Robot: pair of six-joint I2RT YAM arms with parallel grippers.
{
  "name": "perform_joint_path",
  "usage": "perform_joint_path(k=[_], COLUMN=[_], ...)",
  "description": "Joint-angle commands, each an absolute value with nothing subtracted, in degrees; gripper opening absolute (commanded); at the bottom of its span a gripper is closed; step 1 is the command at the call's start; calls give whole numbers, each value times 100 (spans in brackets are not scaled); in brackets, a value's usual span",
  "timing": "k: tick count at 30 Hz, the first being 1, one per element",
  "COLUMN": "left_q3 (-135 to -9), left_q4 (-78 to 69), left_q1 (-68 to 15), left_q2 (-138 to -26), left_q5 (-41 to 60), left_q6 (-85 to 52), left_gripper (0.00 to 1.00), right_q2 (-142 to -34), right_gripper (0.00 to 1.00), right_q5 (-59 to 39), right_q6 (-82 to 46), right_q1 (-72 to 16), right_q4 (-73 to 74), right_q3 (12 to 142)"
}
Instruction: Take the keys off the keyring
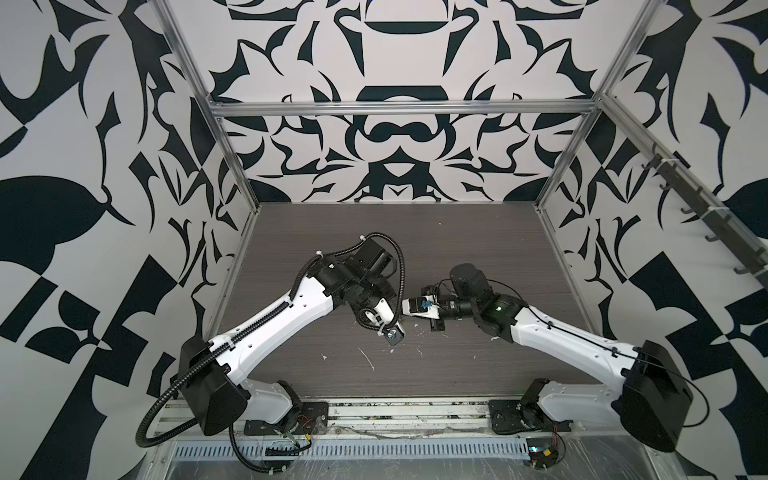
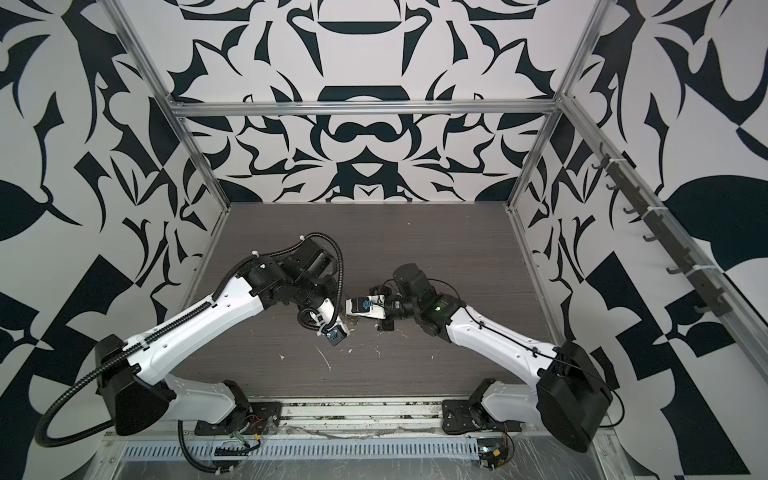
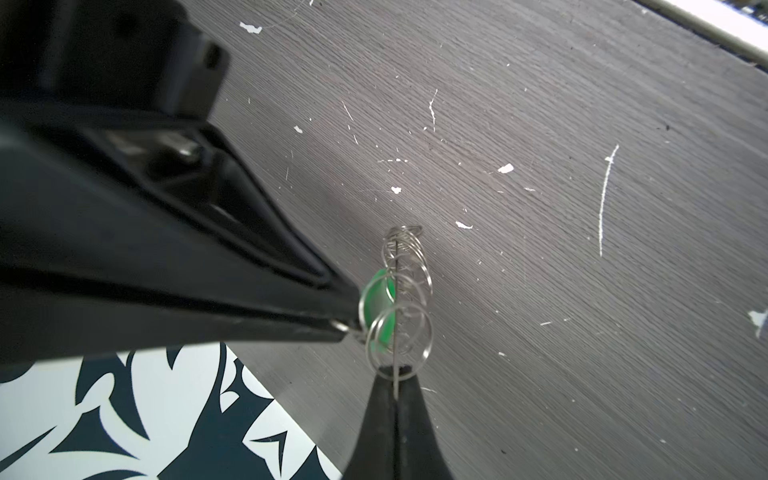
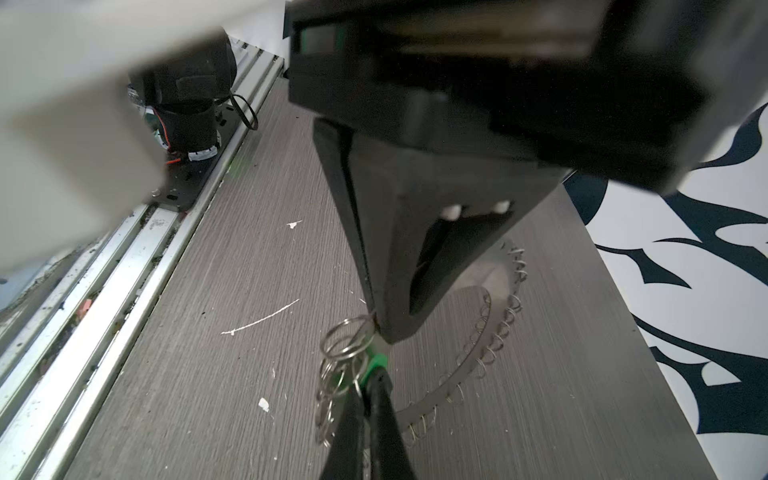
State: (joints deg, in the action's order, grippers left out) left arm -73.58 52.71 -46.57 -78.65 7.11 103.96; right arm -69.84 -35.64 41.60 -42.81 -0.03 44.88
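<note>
Left claw (image 3: 397, 376) clamped on keyring (image 4: 494, 278) rim, right claw (image 4: 369, 384) pinching key (image 3: 376, 299) (green tag), just beside

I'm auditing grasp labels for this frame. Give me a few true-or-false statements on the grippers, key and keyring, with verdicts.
1. The left gripper and the right gripper are both shut. True.
2. The left gripper pinches the rim of the keyring. True.
3. The key lies loose on the table, far from the keyring. False: its green tag sits among the small loops, in the right gripper's tips.
4. The table is spotless. False: white flecks and scratches mark it.
</note>
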Motion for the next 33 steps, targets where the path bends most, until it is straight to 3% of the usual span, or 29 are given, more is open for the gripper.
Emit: perform_joint_path(k=[1,3,4,9,14,19,25,33], left_q3=[-7284,-7253,-7215,-7002,-6929,-6194,-5432,-5162], left_q4=[5094,5050,4988,4528,3889,2095,424,73], left_q1=[-4537,-4476,-4450,-4368,-4373,-4385,-4429,-4867], left_q2=[-7656,-7608,-7555,-7111,-6670,-6056,-5551,-5407], left_q5=[989,1050,1079,1259,1988,2415,1582,69], left_q6=[10289,10237,10195,9748,7853,5370,3104,2208], left_gripper=[14,31,34,42,43,38,41,42], right_q2=[-6709,-6617,-6573,-6407,-6186,-5987,-6089,-6155], right_gripper=[0,0,0,0,0,0,0,0], right_q5=[-3165,-3033,-2971,-2761,-2567,-2463,-2094,-1474], right_q6=[4313,4309,4307,4244,4115,3691,2655,1434], right_q1=[-4298,-4298,-4298,-4298,-4298,-4298,-4326,-4376], right_q4=[-322,-383,-416,-569,-677,-453,-15,-218], right_q3=[4855,4892,4912,5075,5264,5291,5404,5802])
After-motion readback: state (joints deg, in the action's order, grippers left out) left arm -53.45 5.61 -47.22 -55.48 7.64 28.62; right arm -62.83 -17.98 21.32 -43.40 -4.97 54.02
